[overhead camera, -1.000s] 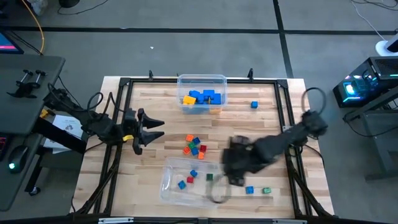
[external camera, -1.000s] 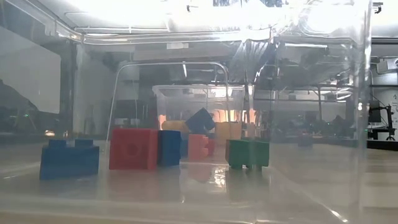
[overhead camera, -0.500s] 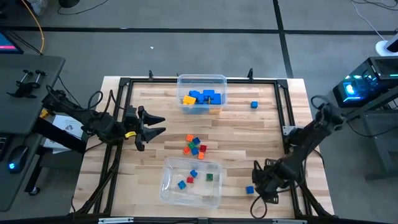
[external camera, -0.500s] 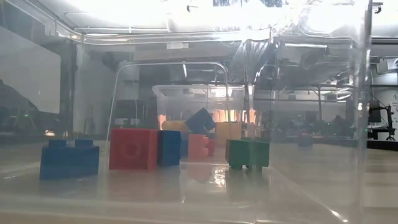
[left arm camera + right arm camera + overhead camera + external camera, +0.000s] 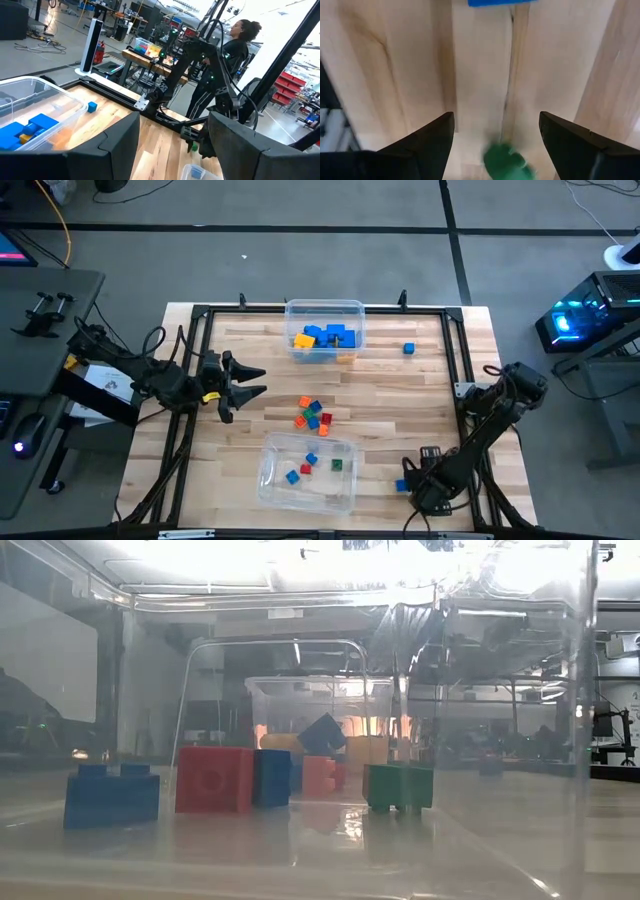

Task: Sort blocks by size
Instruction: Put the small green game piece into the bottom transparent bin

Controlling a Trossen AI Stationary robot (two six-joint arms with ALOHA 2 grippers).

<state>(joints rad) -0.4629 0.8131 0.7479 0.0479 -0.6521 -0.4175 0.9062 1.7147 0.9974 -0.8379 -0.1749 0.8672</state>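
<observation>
**Small green brick between spread fingers**

Right gripper (image 5: 496,131) wide apart, empty, straddling small green plastic brick (image 5: 509,161) near table's front right corner. Likely light, rigid, slick; best pinched across flat sides. Left gripper (image 5: 255,384) idle, parted.

Right tool (image 5: 428,492) now apparently over green block (image 5: 509,161).

Two dark, jointed arms with black cables looped alongside. Left gripper (image 5: 243,385): black wedge-shaped fingers (image 5: 112,145), yellow tag just behind them. Right gripper (image 5: 496,131): matching dark fingers.
</observation>
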